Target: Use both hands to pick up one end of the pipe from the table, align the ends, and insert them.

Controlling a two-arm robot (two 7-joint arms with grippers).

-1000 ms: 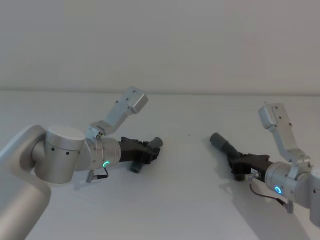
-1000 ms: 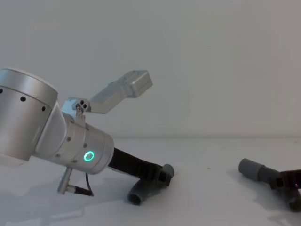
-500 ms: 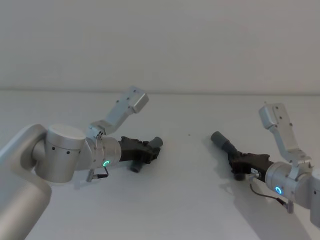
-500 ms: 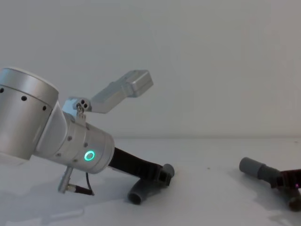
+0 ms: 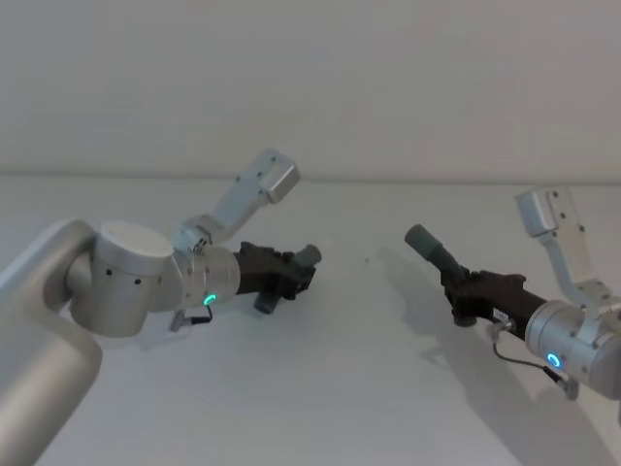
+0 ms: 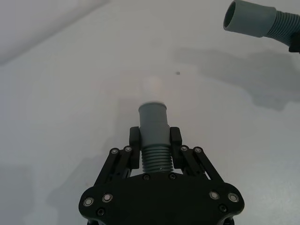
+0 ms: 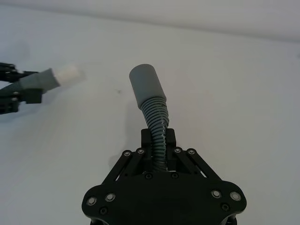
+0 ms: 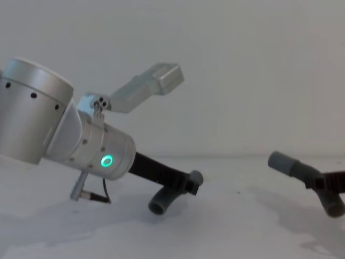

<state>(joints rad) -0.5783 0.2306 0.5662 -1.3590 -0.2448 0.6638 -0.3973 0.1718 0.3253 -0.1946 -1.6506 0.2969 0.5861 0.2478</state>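
Observation:
My left gripper [image 5: 291,275] is shut on the short pipe piece [image 6: 154,140], clamping its ribbed part just behind the cuff. Its grey cuff [image 6: 153,117] with the white tip [image 6: 152,86] points across the white table [image 5: 359,388] toward the right arm. The piece's other end [image 8: 160,201] hangs low. My right gripper [image 5: 458,291] is shut on the ribbed part of the long pipe piece [image 7: 158,126]. That piece's plain socket cuff [image 5: 423,240] angles up and left. Both pieces are off the table with a wide gap between the ends.
A pale wall [image 5: 388,87] rises behind the table's far edge. The silver left arm with its green ring [image 8: 108,160] bulks large at the left in the chest view. Open table surface lies between the two grippers.
Both grippers have risen with their pipe pieces, which now hang clear of the table. The right piece's socket cuff sits higher and the left arm has shifted slightly forward.

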